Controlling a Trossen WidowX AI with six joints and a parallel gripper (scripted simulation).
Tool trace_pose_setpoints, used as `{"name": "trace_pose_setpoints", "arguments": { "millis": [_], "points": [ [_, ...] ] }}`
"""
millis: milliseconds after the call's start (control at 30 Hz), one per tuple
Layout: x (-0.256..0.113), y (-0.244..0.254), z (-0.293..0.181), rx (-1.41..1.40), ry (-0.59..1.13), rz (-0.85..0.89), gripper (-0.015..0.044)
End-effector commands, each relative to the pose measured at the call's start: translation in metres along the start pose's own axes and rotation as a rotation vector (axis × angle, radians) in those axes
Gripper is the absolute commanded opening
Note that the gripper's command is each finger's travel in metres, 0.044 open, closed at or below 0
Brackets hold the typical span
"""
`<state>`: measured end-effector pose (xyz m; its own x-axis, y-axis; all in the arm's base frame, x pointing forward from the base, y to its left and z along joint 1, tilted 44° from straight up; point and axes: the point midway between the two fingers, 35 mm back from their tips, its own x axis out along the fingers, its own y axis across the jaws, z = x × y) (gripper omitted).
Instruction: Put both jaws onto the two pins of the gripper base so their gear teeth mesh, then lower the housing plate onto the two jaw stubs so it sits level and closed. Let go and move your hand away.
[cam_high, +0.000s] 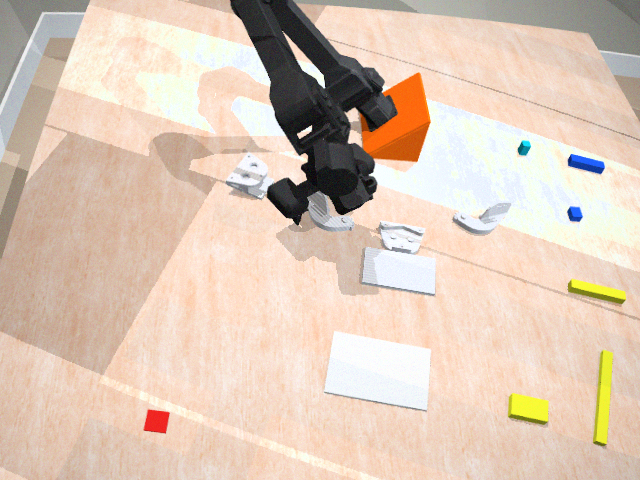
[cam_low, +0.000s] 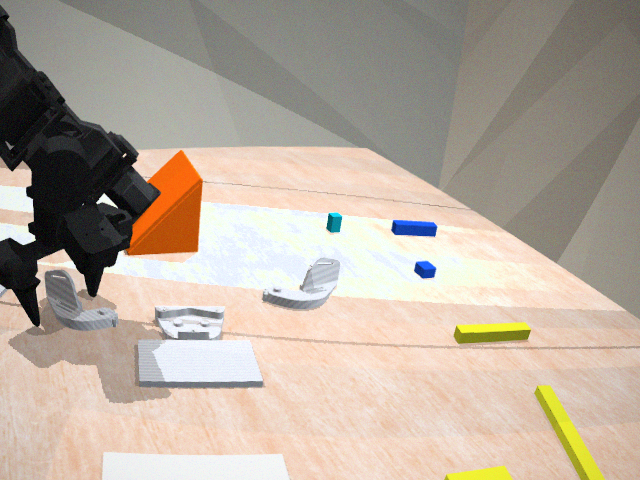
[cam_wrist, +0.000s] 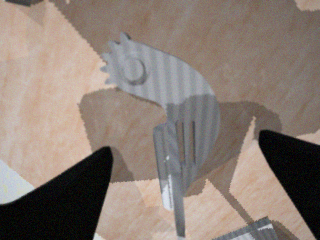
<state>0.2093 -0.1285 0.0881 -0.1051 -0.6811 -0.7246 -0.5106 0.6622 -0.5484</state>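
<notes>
My gripper (cam_low: 65, 310) (cam_wrist: 184, 145) is open and empty, low around the upright blade of the left jaw (cam_high: 333, 223) (cam_low: 90, 319) (cam_wrist: 165, 75), with one fingertip on each side. That jaw's toothed end lies flat on the table. The right jaw (cam_high: 478, 223) (cam_low: 297, 298) lies apart, its blade standing up. The gripper base (cam_high: 402, 238) (cam_low: 191, 313) sits between the jaws, its two pins bare. The housing plate (cam_high: 248, 173) with its holes lies left of my gripper; its edge shows in the wrist view (cam_wrist: 250, 233). One fingertip is hidden in the top view.
A pale slab (cam_high: 400, 272) (cam_low: 201, 362) lies in front of the base, and a white sheet (cam_high: 377, 369) nearer the front. An orange wedge (cam_high: 405, 144) (cam_low: 175, 222) stands behind my gripper. Blue blocks (cam_high: 585, 163) and yellow bars (cam_high: 597, 291) lie far right. A red square (cam_high: 156, 421) lies front left.
</notes>
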Motion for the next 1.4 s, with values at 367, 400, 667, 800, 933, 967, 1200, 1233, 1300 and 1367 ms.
{"name": "trace_pose_setpoints", "arguments": {
  "millis": [367,400,667,800,933,967,1200,1233,1300,1367],
  "points": [
    [0.000,0.000,0.000,0.000,0.000,0.000,0.0387],
    [0.000,0.000,0.000,0.000,0.000,0.000,0.0361],
    [0.000,0.000,0.000,0.000,0.000,0.000,0.0151],
    [0.000,0.000,0.000,0.000,0.000,0.000,0.0134],
    [0.000,0.000,0.000,0.000,0.000,0.000,0.0134],
    [0.000,0.000,0.000,0.000,0.000,0.000,0.0134],
    [-0.001,0.000,0.000,0.000,-0.001,0.000,0.0134],
    [-0.002,0.000,0.000,0.000,-0.001,0.000,0.0134],
    [-0.008,0.000,0.001,-0.001,-0.002,0.001,0.0134],
    [-0.014,-0.001,0.002,-0.001,-0.003,0.002,0.0134]
  ]
}}
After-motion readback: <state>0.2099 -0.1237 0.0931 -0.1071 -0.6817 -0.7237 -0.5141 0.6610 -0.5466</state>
